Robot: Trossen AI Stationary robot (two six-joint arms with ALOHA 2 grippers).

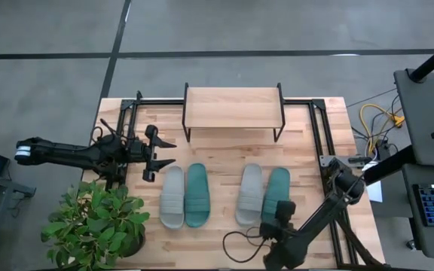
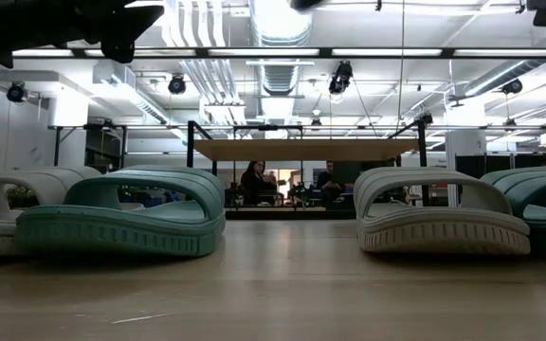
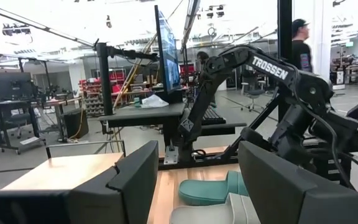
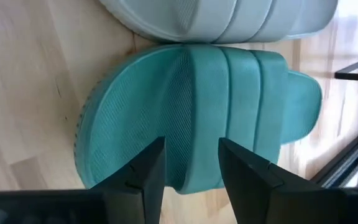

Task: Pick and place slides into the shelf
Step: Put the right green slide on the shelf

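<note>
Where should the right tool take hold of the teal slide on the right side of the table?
Probably at the heel end of the teal slide, coming down from above. The right tool hangs over that end with its fingers open, and the sole lies flat on the table, so its side walls are free. A grey slide lies close alongside, so keep the fingers narrow.

Bare table (image 1: 224, 154) between shelf (image 1: 232, 108) and slides (image 1: 185, 196), potted plant (image 1: 96, 226) crowding left corner

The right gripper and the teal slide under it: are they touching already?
Cannot tell. In the right wrist view the right gripper stands open directly over the teal slide, fingertips overlapping its heel, but neither contact nor gap shows plainly.
</note>
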